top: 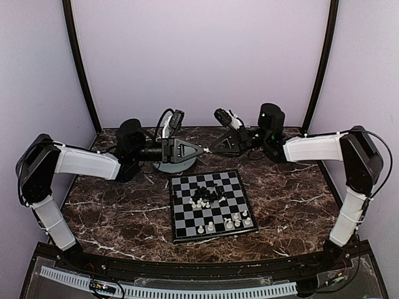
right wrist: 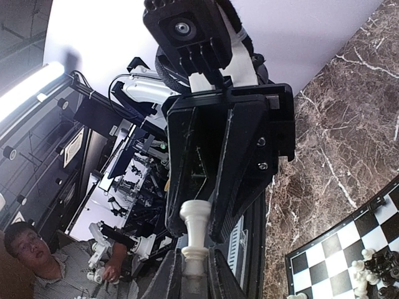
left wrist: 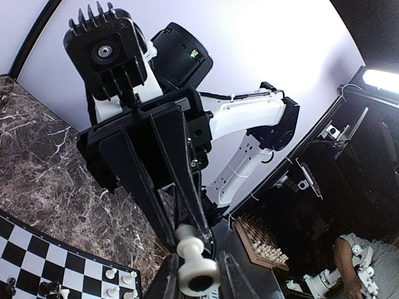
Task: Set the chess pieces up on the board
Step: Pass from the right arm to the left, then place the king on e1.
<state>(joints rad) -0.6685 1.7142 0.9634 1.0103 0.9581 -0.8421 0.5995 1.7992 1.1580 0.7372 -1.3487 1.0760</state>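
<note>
My left gripper (top: 201,151) and right gripper (top: 213,148) meet tip to tip in the air above the far edge of the board (top: 187,223). One cream-white chess piece (left wrist: 194,261) spans both. In the left wrist view its wide base sits between my left gripper's (left wrist: 199,277) fingers. In the right wrist view the other end of the piece (right wrist: 194,230) is clamped in my right gripper (right wrist: 192,274). On the board lie a heap of black pieces (top: 213,194), white pieces (top: 199,202) beside it, and a few upright white pieces (top: 237,221) near the front.
A round pale plate (top: 167,166) lies on the dark marble table (top: 112,212) under my left gripper, just behind the board. Purple walls with black posts close in the back and sides. The arm bases stand at the near corners.
</note>
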